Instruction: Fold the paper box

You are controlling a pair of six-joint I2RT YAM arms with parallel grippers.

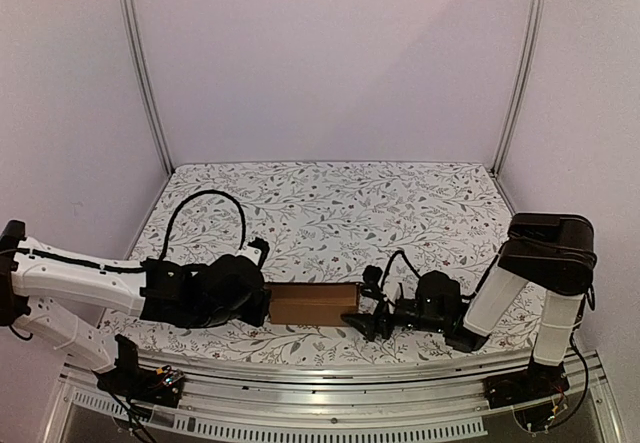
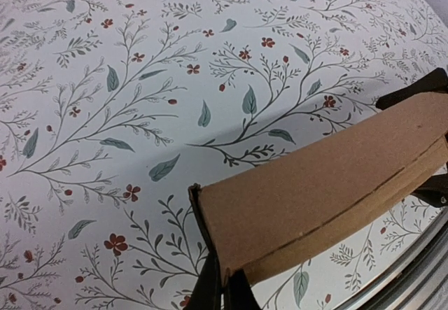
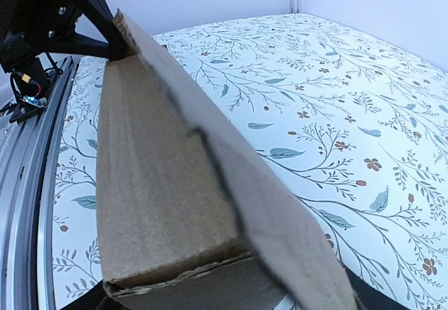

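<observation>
The left gripper [image 2: 222,283] is closed on the paper box [image 2: 315,191]. In the left wrist view its black fingers [image 2: 210,282] pinch the near end of the brown cardboard, with one dark finger edge running up that end.

From above, the left gripper [image 1: 262,303] sits against the left end of the box [image 1: 312,303]. The right gripper [image 1: 362,315] is at the right end. The right wrist view is mostly filled by the box [image 3: 161,198]. Dark parts of the right gripper's fingers [image 3: 371,297] show low on either side of the box, so the jaws stand wide around that end. Whether they press on the cardboard cannot be told.

The box is plain, unprinted and narrow. It lies lengthwise between the two grippers, close to the table's near edge and parallel to it. A long seam runs along its length. In the right wrist view, one long panel leans at an angle beside a flatter face, with a dark gap between them. At the far end of that view, the black left gripper [image 3: 66,16] holds the box's other end.

Under the box is a tablecloth [image 1: 330,203], white with grey leaves and small red flowers. An aluminium rail [image 1: 330,378] runs along the near edge. White walls with metal uprights [image 1: 145,73] enclose the table.
</observation>
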